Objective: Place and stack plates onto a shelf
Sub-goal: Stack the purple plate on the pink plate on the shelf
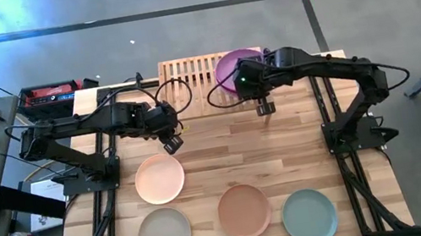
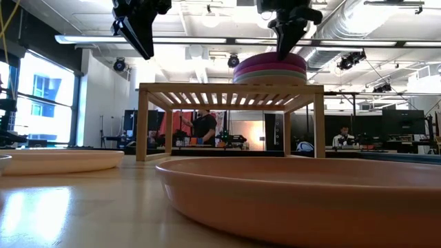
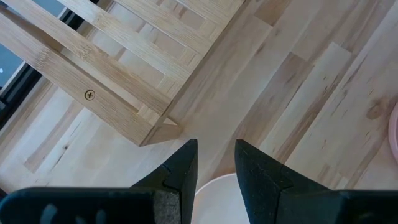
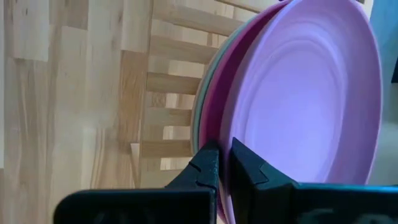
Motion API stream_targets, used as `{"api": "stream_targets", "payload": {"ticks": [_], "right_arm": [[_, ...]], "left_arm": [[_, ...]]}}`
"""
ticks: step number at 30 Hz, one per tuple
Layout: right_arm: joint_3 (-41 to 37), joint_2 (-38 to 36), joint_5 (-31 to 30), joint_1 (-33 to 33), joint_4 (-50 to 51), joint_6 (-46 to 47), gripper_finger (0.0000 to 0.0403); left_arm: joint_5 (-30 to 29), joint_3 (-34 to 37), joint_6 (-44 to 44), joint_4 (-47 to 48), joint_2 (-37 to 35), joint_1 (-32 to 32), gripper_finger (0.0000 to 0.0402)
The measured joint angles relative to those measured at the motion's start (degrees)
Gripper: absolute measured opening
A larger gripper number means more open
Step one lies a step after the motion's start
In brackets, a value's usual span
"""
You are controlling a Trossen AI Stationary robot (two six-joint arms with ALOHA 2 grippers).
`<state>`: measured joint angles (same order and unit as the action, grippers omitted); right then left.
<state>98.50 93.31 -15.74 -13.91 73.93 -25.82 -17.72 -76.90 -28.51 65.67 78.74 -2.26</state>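
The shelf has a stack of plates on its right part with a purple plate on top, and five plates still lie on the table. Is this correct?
Not quite: four plates lie on the table, not five. The high view shows a peach plate, a beige plate, a terracotta plate and a grey-teal plate. The rest holds: the stack on the shelf has the purple plate on top.

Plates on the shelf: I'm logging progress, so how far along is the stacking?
Done: a stack, purple on top, sits on the shelf. In hand: the purple plate, its rim still in the right gripper; the left gripper hangs open above the peach plate, the right gripper shut. Left: peach, beige, terracotta and grey-teal plates on the table.
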Motion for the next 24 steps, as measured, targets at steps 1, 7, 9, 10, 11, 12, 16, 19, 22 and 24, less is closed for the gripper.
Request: {"api": "stream_targets", "payload": {"ticks": [1,7,9,10,11,12,16,19,22,24], "right_arm": [[0.0,0.2,-0.2,-0.2,-0.1,-0.1,0.0000],[0.0,0.6,-0.3,-0.6,0.0,-0.1,0.0000],[0.0,0.5,-0.3,-0.6,0.0,-0.2,0.0000],[0.0,0.5,-0.3,-0.6,0.0,-0.5,0.0000],[0.0,0.5,-0.3,-0.6,-0.1,-0.6,0.0000],[0.0,0.5,-0.3,-0.6,0.0,-0.6,0.0000],[0.0,0.5,-0.1,-0.6,-0.1,-0.6,0.0001],[0.0,0.5,-0.3,-0.6,-0.6,-0.6,0.0013],[0.0,0.5,0.5,-0.6,-0.8,-0.6,0.0031],[0.0,0.5,0.7,-0.6,-0.9,-0.6,0.0047]], "left_arm": [[0.0,0.0,0.0,0.0,0.0,0.0,0.0096],[0.0,0.0,0.0,0.0,0.0,0.0,0.0096],[0.0,0.0,0.0,0.0,0.0,0.0,0.0096],[0.0,0.0,0.0,0.0,0.0,0.0,0.0096],[0.0,0.0,-0.1,0.0,0.0,0.0,0.0096],[0.0,0.0,-0.4,0.0,0.0,0.0,0.0096],[0.0,0.0,-1.5,0.0,0.0,0.0,0.0096],[0.0,0.0,-1.4,0.0,0.0,0.0,0.0096],[0.0,0.0,-1.5,0.0,0.0,0.0,0.0096],[0.0,0.0,-1.5,0.0,0.0,0.0,0.0096]]}}
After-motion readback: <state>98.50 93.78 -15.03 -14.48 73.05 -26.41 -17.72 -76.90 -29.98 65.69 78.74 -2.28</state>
